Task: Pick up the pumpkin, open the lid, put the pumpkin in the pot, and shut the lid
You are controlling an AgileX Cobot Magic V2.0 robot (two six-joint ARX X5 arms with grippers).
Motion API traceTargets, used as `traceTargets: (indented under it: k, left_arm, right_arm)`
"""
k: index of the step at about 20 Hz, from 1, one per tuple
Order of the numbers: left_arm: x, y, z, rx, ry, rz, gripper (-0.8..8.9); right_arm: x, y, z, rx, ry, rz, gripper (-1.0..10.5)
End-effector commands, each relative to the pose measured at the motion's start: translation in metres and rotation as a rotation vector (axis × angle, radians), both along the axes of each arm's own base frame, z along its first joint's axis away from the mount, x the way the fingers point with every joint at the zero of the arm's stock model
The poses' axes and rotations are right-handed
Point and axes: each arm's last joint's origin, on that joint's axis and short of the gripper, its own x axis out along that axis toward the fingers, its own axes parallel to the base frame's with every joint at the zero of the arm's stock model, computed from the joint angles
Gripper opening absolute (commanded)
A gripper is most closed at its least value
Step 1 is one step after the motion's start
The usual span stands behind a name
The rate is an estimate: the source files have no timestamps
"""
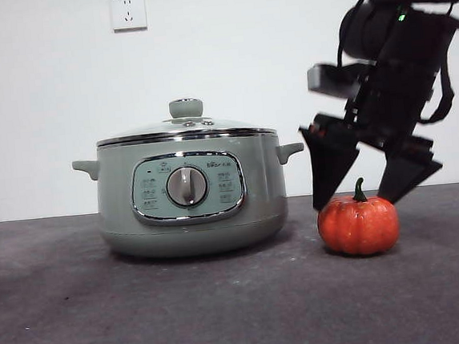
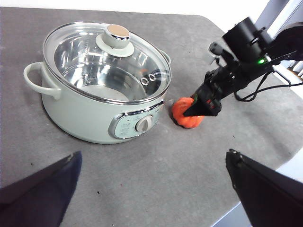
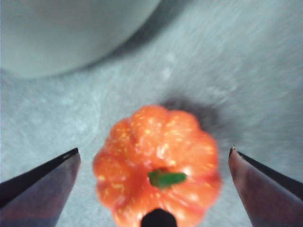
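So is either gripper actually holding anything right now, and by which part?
Nothing is held. The right gripper hangs open just above the small glossy orange pumpkin, one jaw on each side, not touching it. The left gripper is open, away from everything.

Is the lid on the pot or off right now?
On. The lid sits flat on the pot, its chrome rim seated all around, knob up; no end effector touches it.

Robot test bench in a lab-like room, staged rather than domestic. A dark grey mat [image 1: 225,301] is covering the table, and a bare white wall [image 1: 38,92] carrying 1 socket plate [image 1: 128,12] is standing behind it. A cabled black robot arm [image 1: 399,44] is working beside 1 cooking pot [image 1: 191,187] and 1 toy pumpkin [image 1: 359,225].
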Motion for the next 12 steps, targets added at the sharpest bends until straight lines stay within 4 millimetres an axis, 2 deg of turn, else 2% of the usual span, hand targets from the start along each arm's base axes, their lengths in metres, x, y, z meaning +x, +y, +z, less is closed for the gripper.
traceTargets:
  k: [1,4,5,6,8,9,12]
  left_arm:
    - [-0.0002,-0.0003,0.0014,0.007,-0.02,-0.006,7.59]
    - [-0.0002,-0.0003,0.0014,0.007,-0.02,-0.006,7.59]
    - [-0.0001,-0.0003,0.0014,0.008,-0.02,-0.004,7.59]
    - [-0.0001,-0.0002,0.0014,0.01,-0.02,-0.001,7.59]
    - [0.0002,0.0003,0.0012,0.02,-0.019,0.017,7.59]
    - [0.0002,0.0003,0.0012,0.019,-0.019,0.015,7.59]
    - [0.0004,0.0003,0.0011,0.021,-0.019,0.018,7.58]
  right_arm:
    - [0.0028,0.0043,-0.0142,-0.06,0.013,0.0,7.2]
    - [0.0036,0.0064,-0.0181,-0.086,0.01,-0.005,7.2]
    - [0.004,0.0065,-0.0179,-0.082,0.008,-0.01,6.5]
    - [0.004,0.0064,-0.018,-0.08,0.011,-0.02,5.1]
    - [0.0034,0.0063,-0.0182,-0.068,0.028,-0.045,1.2]
    - [0.0031,0.0063,-0.018,-0.064,0.031,-0.045,-0.3]
    - [0.0011,0.0056,-0.0115,-0.058,0.021,-0.048,-0.1]
